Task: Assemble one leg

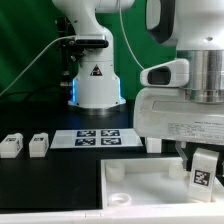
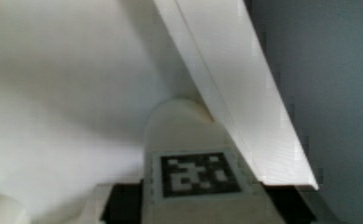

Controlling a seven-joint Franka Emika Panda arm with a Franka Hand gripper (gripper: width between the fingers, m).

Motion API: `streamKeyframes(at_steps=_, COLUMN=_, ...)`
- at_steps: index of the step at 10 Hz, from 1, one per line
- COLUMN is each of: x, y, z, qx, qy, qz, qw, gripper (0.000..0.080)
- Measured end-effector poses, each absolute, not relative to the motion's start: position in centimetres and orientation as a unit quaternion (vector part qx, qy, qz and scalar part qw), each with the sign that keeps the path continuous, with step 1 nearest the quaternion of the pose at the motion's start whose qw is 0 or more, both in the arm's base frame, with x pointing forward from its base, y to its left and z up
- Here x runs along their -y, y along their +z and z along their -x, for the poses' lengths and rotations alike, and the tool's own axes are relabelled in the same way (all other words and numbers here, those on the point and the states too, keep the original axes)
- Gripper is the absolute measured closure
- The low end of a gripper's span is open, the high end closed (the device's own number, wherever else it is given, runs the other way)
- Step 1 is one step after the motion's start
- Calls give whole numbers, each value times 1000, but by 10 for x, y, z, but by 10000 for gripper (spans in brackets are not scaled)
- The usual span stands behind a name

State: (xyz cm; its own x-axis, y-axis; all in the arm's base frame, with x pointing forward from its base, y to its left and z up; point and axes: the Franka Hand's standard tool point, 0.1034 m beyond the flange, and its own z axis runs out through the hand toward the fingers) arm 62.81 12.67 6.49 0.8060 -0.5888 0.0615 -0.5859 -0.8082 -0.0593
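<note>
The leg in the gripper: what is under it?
Under the leg lies the large flat white piece, close to its edge. The gripper is shut on the leg. Whether the leg touches the piece cannot be seen, and any socket below it is covered.

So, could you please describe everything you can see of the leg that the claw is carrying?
The leg is a small white block, plastic by its look, with a black-and-white square tag on the face toward the camera. It stands roughly upright, gripped from above in the claw, at the exterior view's right, over the large flat white piece. Whether it touches that piece cannot be told. In the wrist view the tagged face shows close up.
</note>
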Motion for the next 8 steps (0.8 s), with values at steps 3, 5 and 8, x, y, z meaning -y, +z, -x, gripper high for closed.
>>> streamKeyframes(at_steps=3, x=-125, y=65, z=-630, qx=-487, qy=-26, qz=872, qw=34, gripper=506)
streamKeyframes(at_steps=5, x=-124, y=62, z=-631, qx=-613, qy=-20, qz=788, qw=52, gripper=506)
streamKeyframes(at_steps=8, x=-126, y=61, z=-631, qx=-750, qy=-21, qz=656, qw=83, gripper=506)
